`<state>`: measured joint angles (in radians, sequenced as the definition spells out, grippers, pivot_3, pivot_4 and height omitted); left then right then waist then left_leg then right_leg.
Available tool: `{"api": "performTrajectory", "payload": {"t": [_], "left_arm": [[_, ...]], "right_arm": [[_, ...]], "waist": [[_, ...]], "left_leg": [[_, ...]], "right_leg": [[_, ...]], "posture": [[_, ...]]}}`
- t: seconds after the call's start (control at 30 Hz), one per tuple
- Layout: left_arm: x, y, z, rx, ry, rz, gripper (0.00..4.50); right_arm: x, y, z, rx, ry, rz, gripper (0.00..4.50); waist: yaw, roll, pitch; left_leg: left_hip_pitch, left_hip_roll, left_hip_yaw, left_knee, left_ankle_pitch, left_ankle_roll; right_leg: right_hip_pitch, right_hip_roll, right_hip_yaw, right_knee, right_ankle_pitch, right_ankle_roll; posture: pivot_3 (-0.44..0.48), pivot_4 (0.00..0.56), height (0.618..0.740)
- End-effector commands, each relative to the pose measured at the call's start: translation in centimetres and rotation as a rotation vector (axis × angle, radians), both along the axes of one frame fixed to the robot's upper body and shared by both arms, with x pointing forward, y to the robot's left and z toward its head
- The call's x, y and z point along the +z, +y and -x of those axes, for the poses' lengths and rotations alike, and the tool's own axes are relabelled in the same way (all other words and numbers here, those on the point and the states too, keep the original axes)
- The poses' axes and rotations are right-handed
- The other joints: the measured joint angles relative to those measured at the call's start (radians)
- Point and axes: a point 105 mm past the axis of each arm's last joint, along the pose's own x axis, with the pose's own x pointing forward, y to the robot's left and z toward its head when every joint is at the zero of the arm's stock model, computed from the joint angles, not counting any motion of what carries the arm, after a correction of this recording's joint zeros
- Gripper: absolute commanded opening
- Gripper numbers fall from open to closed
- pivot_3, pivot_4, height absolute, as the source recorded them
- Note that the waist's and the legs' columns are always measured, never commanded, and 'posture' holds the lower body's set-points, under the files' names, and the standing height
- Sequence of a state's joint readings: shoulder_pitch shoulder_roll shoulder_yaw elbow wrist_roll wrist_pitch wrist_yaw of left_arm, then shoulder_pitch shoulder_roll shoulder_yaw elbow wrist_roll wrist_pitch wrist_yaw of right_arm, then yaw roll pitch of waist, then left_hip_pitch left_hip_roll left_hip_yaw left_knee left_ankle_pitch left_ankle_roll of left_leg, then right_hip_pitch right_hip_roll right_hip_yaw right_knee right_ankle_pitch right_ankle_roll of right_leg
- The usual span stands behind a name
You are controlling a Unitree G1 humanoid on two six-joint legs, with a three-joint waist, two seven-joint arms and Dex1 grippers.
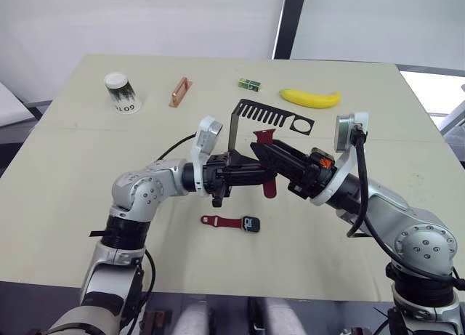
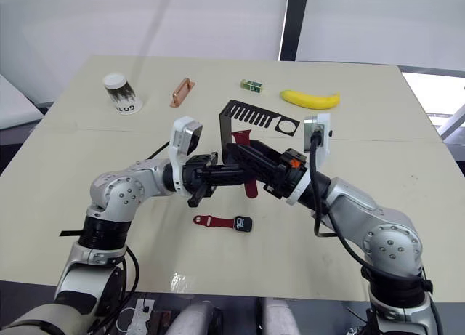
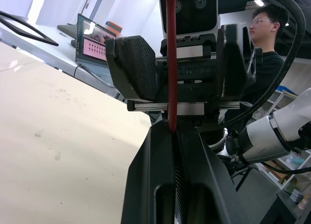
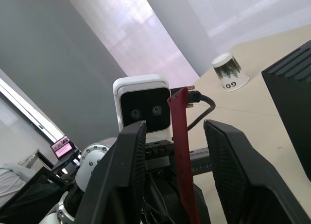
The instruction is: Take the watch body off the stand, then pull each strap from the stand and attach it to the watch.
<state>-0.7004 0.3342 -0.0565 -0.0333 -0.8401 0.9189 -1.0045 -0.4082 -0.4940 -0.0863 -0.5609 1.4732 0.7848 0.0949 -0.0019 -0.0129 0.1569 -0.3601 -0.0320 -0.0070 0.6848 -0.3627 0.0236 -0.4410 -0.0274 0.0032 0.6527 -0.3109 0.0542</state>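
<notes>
The black stand point(image 1: 270, 117) sits mid-table. Just in front of it a dark-red strap point(image 1: 269, 188) hangs upright in the air, with my left gripper point(image 1: 251, 174) shut on its middle. My right gripper point(image 1: 267, 152) is open, one finger point(image 4: 131, 156) on each side of the strap point(image 4: 182, 151) without touching it. In the left wrist view the strap point(image 3: 171, 63) rises from between my closed fingertips. The watch body point(image 1: 251, 224) lies flat on the table below both grippers, with another red strap point(image 1: 220, 222) joined to its left side.
Along the table's far side stand an upturned paper cup point(image 1: 122, 93), a copper-coloured bar point(image 1: 180, 91), a small green box point(image 1: 249, 83) and a banana point(image 1: 310, 97). A person point(image 3: 265, 49) and a laptop point(image 3: 92, 39) are beyond the table.
</notes>
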Motion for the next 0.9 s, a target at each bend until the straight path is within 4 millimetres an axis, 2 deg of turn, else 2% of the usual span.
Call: {"api": "performTrajectory", "payload": {"t": [0.03,0.07,0.1,0.6,0.7,0.87,0.9], "left_arm": [[1.1,0.0,0.4,-0.015,-0.036,0.028,0.0],[1.1,0.0,0.4,-0.015,-0.035,0.029,0.0],[1.1,0.0,0.4,-0.015,-0.035,0.03,0.0],[1.0,0.0,0.5,-0.014,-0.028,0.03,0.0],[0.9,0.2,0.7,-0.027,-0.038,0.007,0.88],[-0.2,2.3,0.8,0.004,-0.198,-0.17,3.33],[-0.7,2.7,0.9,0.006,-0.233,-0.217,3.97]], "right_arm": [[1.2,-0.1,0.2,-0.008,-0.046,-0.036,0.6],[1.2,-0.1,0.2,-0.009,-0.047,-0.039,0.16],[1.2,-0.1,0.2,-0.01,-0.047,-0.04,0.07],[1.3,0.1,0.4,-0.002,-0.063,-0.039,0.07],[1.3,0.1,0.6,0.0,-0.076,-0.023,0.0],[0.9,-0.7,1.4,0.004,-0.159,0.134,0.0],[0.6,-0.9,1.9,0.016,-0.182,0.19,0.0]], "waist": [[0.0,0.0,0.0],[0.0,0.0,0.0],[0.0,0.0,0.0],[0.0,0.0,0.0],[0.0,0.0,0.0],[-0.001,0.001,0.0],[0.0,0.001,0.001]], "left_leg": [[0.0,0.0,0.0,0.0,0.0,0.0],[0.0,0.0,0.0,0.0,0.0,0.0],[0.0,0.0,0.0,0.0,0.0,0.0],[0.0,0.0,0.0,0.0,0.0,0.0],[0.0,0.0,0.0,0.0,0.0,0.0],[0.0,0.0,0.0,-0.001,0.0,0.0],[0.0,0.0,0.0,-0.001,0.0,0.0]], "right_leg": [[0.0,0.0,0.0,0.0,0.0,0.0],[0.0,0.0,0.0,0.0,0.0,0.0],[0.0,0.0,0.0,0.0,0.0,0.0],[0.0,0.0,0.0,0.0,0.0,0.0],[0.0,0.0,0.0,0.0,0.0,0.0],[-0.001,0.0,0.0,0.0,0.0,0.0],[-0.001,0.0,0.0,-0.001,0.0,0.0]], "posture": [[0.0,0.15,0.74],[0.0,0.15,0.74],[0.0,0.15,0.74],[0.0,0.15,0.74],[0.0,0.15,0.74],[0.0,0.15,0.74],[0.0,0.15,0.74]]}}
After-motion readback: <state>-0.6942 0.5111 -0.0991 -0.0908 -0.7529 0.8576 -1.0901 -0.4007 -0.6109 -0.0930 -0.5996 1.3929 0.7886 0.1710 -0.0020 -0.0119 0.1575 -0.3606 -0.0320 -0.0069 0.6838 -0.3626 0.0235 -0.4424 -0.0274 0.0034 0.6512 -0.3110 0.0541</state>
